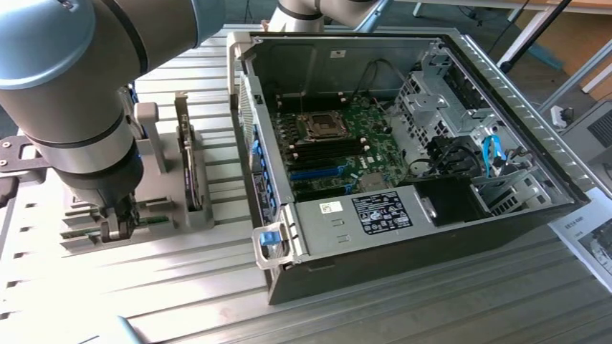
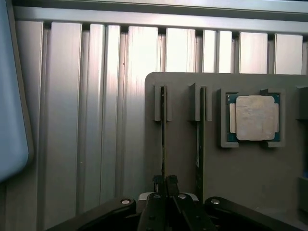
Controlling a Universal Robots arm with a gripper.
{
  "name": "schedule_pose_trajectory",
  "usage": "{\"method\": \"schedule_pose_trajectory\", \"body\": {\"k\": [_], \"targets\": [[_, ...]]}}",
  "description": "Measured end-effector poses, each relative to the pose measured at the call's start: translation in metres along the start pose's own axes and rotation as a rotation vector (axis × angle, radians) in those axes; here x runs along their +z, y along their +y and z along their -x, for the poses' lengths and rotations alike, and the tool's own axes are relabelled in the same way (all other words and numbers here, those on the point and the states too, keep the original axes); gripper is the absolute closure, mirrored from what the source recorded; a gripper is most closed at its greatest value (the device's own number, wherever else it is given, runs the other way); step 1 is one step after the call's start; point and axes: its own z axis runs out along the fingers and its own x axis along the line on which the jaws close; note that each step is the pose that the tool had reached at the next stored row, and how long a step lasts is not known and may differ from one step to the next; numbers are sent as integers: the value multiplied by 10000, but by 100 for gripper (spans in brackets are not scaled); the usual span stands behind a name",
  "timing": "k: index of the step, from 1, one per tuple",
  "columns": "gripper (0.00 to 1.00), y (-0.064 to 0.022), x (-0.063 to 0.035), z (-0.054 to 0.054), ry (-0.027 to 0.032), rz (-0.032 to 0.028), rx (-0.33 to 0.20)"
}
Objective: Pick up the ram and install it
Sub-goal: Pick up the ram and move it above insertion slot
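Where the ram (image 2: 163,134) stands edge-on in its grey holder (image 2: 183,154), fingers (image 2: 157,185) nearly together, pinching its middle.

The exterior view looks down from high and well back, the open computer case (image 1: 431,254) central and the grey holder (image 1: 199,204) at 9 o'clock. The wrist view looks straight down past the gripper (image 2: 166,182), close onto that holder, which both views share

ram (image 2: 162,134) in holder (image 2: 180,144), CPU (image 2: 253,118) beside
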Motion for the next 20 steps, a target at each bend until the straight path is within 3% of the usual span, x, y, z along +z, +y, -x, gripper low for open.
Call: {"method": "schedule_pose_trajectory", "body": {"k": [20], "targets": [[88,10,-394,14,0,0,0]]}}
